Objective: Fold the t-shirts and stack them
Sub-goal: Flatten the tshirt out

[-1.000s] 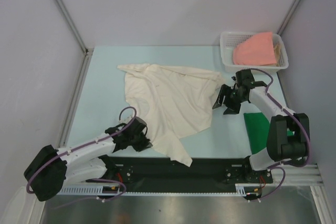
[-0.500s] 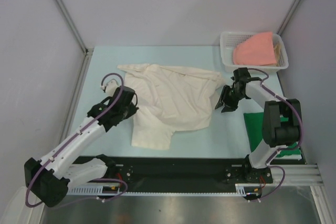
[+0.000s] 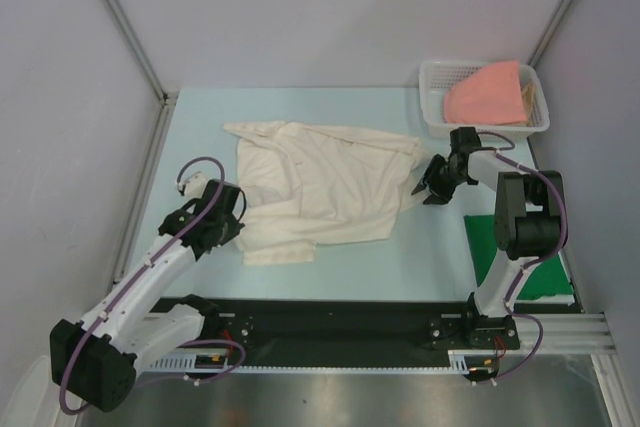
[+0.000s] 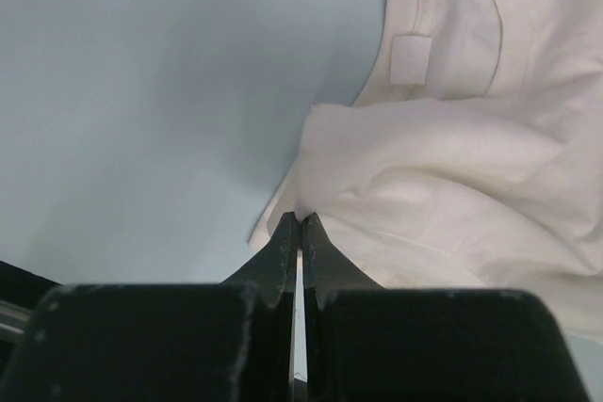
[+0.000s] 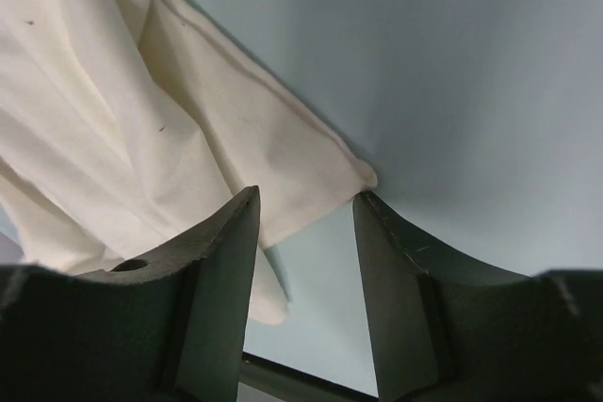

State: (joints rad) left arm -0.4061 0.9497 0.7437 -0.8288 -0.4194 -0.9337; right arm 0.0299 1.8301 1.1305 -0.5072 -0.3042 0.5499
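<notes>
A cream-white t-shirt (image 3: 330, 182) lies spread on the pale blue table, its lower part doubled up toward the left. My left gripper (image 3: 236, 229) sits at the shirt's lower left edge, shut on a pinch of the cream fabric (image 4: 452, 167) where the fingertips (image 4: 300, 220) meet. My right gripper (image 3: 424, 190) stands open at the shirt's right sleeve. In the right wrist view the sleeve corner (image 5: 320, 162) lies between the fingers of that gripper (image 5: 306, 193), its tip meeting the right-hand one. A dark green t-shirt (image 3: 492, 242) lies folded at the right. A salmon-pink t-shirt (image 3: 485, 92) fills the basket.
The white lattice basket (image 3: 432, 72) stands at the back right corner. A black rail (image 3: 330, 319) with both arm bases runs along the near edge. Grey walls close in the table on the left, back and right.
My left gripper has carried the shirt's lower hem away from the near edge, up and to the left, folding the shirt shorter. My right gripper has shifted slightly toward the sleeve and its jaws have narrowed.
</notes>
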